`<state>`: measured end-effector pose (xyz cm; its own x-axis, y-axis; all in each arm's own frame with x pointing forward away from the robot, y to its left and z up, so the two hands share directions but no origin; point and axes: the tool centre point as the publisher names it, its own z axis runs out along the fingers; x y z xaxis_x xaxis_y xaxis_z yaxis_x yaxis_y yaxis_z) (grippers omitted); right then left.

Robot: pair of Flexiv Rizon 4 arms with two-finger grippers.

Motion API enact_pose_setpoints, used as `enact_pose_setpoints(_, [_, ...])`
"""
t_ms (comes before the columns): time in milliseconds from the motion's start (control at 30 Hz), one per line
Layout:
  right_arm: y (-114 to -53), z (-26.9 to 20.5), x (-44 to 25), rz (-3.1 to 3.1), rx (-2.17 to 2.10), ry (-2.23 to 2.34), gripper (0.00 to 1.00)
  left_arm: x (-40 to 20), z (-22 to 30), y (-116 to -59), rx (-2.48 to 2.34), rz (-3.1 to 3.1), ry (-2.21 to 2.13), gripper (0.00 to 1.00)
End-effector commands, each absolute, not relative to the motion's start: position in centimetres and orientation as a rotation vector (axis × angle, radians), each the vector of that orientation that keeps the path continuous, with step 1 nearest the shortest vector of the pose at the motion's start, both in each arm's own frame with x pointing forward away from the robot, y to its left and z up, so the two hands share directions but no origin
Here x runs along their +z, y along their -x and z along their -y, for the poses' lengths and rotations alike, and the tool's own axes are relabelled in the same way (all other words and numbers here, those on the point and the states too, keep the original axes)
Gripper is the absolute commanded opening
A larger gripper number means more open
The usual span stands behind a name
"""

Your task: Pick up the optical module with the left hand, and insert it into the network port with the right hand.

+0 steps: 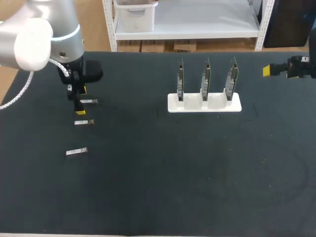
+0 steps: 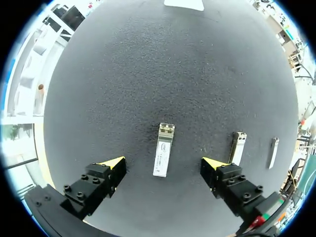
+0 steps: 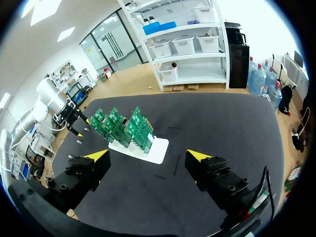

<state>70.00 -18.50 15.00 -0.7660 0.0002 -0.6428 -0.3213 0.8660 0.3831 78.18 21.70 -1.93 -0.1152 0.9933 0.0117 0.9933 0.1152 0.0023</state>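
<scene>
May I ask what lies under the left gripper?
One optical module lies flat on the black table, untouched, between the fingers of the open left gripper. Nothing covers it.

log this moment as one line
left gripper open, over module, not gripped | right gripper open, empty, away from boards | two more modules lie beside | three boards upright in white stand

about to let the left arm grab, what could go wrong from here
1. The optical module lies slightly skewed between the fingers of the open left tool, so closing may twist it instead of clamping it squarely.
2. A second module lies close beside one finger. Coming down could nudge or catch it.
</scene>
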Motion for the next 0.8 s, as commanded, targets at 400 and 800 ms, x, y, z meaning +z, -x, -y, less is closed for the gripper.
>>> enact_pose_setpoints(400, [-70.0,18.5,15.0,-2.374,0.636,0.231,1.00,-2.1,-21.7,-78.3,0.008,2.331,2.088,0.00])
enact_pose_setpoints(800, [-70.0,18.5,15.0,-2.374,0.636,0.231,1.00,-0.6,-21.4,-79.0,0.142,2.460,1.981,0.00])
